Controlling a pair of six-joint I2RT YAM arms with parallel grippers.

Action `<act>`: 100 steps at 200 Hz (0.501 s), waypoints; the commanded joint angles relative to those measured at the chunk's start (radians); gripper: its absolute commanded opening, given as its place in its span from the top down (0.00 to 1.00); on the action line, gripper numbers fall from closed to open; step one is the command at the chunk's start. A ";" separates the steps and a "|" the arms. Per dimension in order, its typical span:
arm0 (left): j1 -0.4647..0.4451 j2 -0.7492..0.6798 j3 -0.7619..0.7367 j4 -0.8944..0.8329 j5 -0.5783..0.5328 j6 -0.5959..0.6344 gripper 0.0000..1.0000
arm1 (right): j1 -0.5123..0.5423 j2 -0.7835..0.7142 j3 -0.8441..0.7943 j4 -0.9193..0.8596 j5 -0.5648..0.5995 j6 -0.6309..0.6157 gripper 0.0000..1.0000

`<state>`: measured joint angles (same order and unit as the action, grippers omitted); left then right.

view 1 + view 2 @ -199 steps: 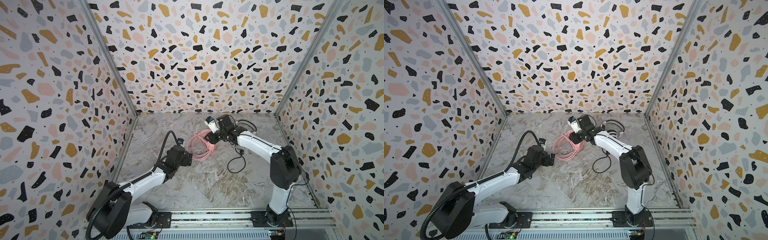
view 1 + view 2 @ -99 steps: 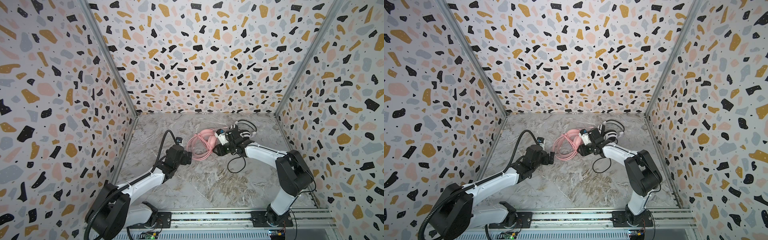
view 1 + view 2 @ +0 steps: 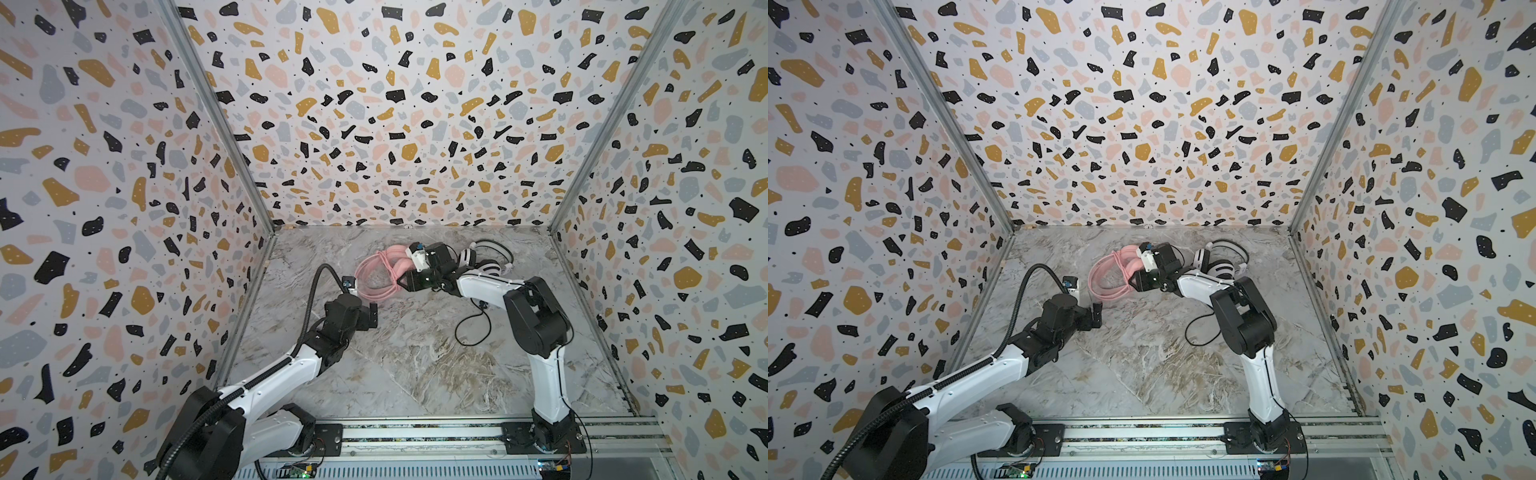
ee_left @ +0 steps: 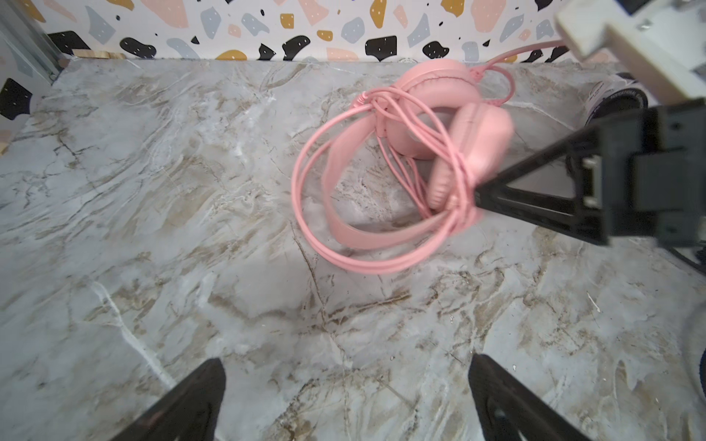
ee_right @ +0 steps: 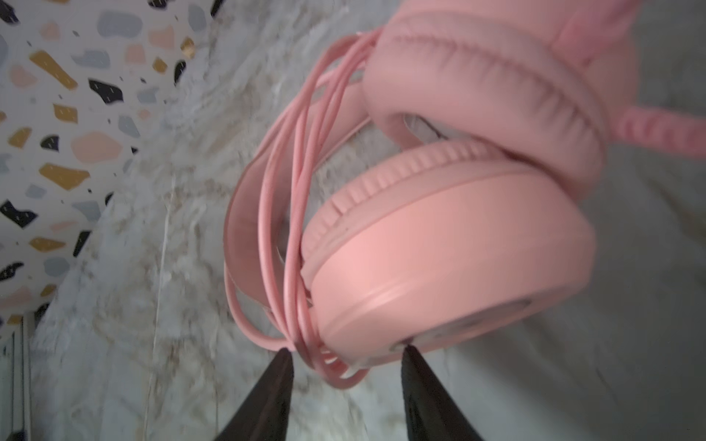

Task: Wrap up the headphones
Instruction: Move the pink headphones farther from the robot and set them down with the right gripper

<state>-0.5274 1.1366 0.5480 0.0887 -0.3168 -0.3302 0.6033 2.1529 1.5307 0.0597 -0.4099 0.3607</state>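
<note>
Nearest the rail, the left arm reaches in low and its left tool (image 3: 371, 316) (image 3: 1096, 313) hangs over bare marble table (image 3: 415, 374), fingers spread wide with nothing between them; its wrist view shows both tips (image 4: 345, 378) well apart above the table. Just beyond it lie the pink headphones (image 3: 380, 270) (image 3: 1108, 274), around mid-table and a little toward the back. The pink cord (image 4: 378, 270) is already looped several times around the headband and earcups, with one strand trailing off toward the back wall. The right tool (image 3: 403, 282) (image 3: 1134, 282) comes in from the right and is part closed on that bundle. In its wrist view the two fingers (image 5: 347, 351) bracket the cord loops and the rim of one earcup, which stands tilted on edge and looks blurred. Further back and to the right, behind the right arm, sits the white-and-black headset (image 3: 486, 264) (image 3: 1219, 266). Its black cord (image 3: 456, 332) sprawls loose across the table toward the front.
</note>
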 commanded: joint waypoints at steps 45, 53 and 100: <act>0.009 -0.060 0.034 -0.041 -0.017 -0.012 0.00 | 0.038 0.335 0.679 -0.206 -0.005 0.023 0.52; 0.009 -0.071 0.027 -0.041 -0.018 -0.014 0.00 | 0.036 0.290 0.628 -0.190 0.007 0.008 0.51; 0.011 -0.060 -0.001 0.012 0.008 -0.022 0.00 | -0.071 -0.135 0.132 -0.058 0.040 -0.024 0.51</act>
<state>-0.5236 1.0660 0.5526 0.0486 -0.3229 -0.3382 0.6144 2.2677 1.7996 -0.0578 -0.3965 0.3656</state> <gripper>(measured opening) 0.999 0.492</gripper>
